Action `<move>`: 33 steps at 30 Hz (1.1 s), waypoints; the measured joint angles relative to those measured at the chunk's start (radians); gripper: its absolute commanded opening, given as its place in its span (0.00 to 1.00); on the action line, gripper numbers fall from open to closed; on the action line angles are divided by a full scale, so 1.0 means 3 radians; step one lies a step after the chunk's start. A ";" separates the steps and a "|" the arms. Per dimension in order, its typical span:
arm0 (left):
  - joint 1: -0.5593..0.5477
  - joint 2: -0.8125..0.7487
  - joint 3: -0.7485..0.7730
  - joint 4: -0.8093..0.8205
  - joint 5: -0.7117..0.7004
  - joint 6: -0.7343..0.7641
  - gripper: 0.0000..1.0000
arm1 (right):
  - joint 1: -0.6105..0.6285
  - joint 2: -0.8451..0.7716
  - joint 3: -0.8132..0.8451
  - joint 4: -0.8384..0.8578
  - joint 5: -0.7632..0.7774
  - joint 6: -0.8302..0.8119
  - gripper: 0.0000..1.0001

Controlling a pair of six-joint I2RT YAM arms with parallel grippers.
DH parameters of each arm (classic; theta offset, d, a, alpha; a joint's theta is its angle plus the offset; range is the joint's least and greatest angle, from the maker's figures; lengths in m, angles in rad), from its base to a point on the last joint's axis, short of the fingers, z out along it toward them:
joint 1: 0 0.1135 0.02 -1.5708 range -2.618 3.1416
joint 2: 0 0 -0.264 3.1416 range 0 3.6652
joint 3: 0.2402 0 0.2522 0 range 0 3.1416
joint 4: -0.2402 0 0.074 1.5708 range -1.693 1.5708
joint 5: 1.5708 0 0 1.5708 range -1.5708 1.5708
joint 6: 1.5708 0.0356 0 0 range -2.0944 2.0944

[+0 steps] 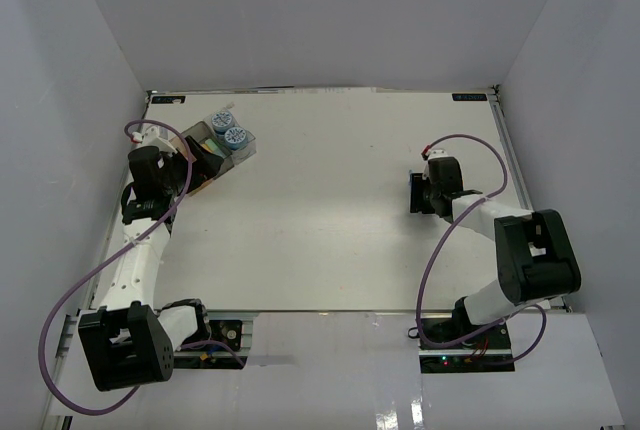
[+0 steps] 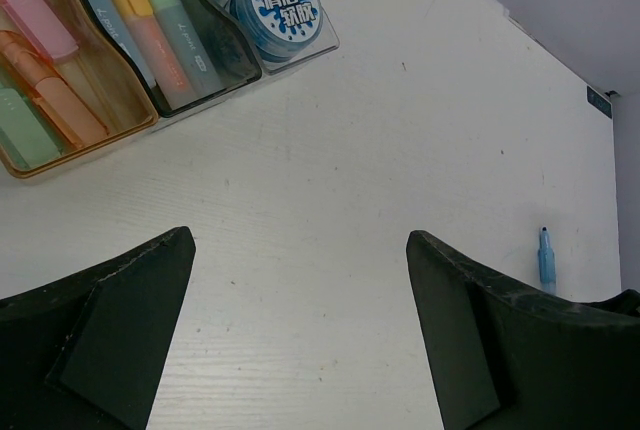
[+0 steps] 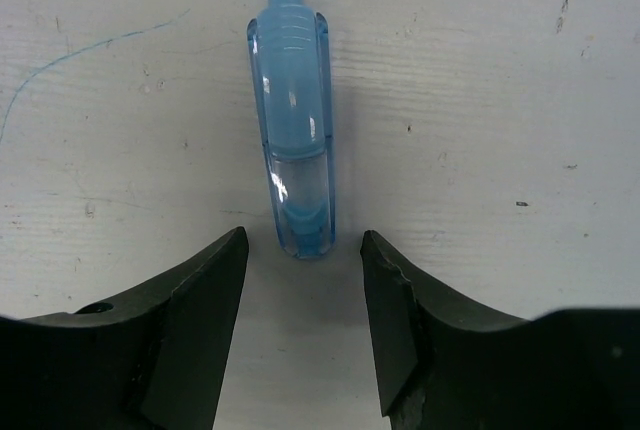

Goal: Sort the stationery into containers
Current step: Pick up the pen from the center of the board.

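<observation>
Two arms reach over the white desk [image 1: 330,200]. The left arm [image 1: 140,240] stretches toward the far-left corner. The left tool [image 2: 300,240] hangs wide apart over bare desk near the joined translucent plastic bins [image 1: 215,150]. The right arm [image 1: 500,250] bends back on the right side. The right tool [image 3: 303,237] is low, straddling the end of a translucent blue marker-like stick [image 3: 292,100] that lies flat on the desk; its jaws stand narrowly apart with a gap on each side. Pastel sticks [image 2: 150,20] fill the orange-tan and smoky grey bins, and two blue-and-white patterned rolls sit in the clear one.
</observation>
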 measured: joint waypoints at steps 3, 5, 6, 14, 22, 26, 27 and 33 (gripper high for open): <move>0.0000 0.0000 0.0000 0.0000 0.0000 0.0001 0.98 | -0.0006 0.0029 0.0038 -0.0039 -0.0005 -0.0037 0.54; 0.0000 0.0000 0.0000 -0.0001 0.0000 0.0000 0.98 | -0.0011 0.0052 0.0072 -0.0072 -0.0013 -0.0055 0.53; 0.0000 0.0000 0.0000 -0.0001 0.0000 0.0000 0.98 | -0.0014 0.0062 0.0084 -0.0075 -0.0014 -0.0064 0.53; 0.0000 0.0001 0.0000 0.0000 0.0000 0.0000 0.98 | -0.0017 0.0135 0.0161 -0.0100 -0.0081 -0.0177 0.48; 0.0000 0.0001 0.0000 0.0000 0.0008 0.0000 0.98 | -0.0020 0.0207 0.0254 -0.0168 -0.0130 -0.0272 0.45; 0.0000 0.0001 0.0000 0.0000 0.0009 0.0000 0.98 | -0.0020 0.0217 0.0271 -0.0182 -0.0144 -0.0298 0.44; 0.0000 0.0001 0.0000 0.0000 0.0010 0.0000 0.98 | -0.0020 0.0219 0.0272 -0.0183 -0.0149 -0.0300 0.42; 0.0000 0.0001 0.0000 0.0000 0.0010 0.0000 0.98 | -0.0019 0.0220 0.0272 -0.0179 -0.0164 -0.0309 0.37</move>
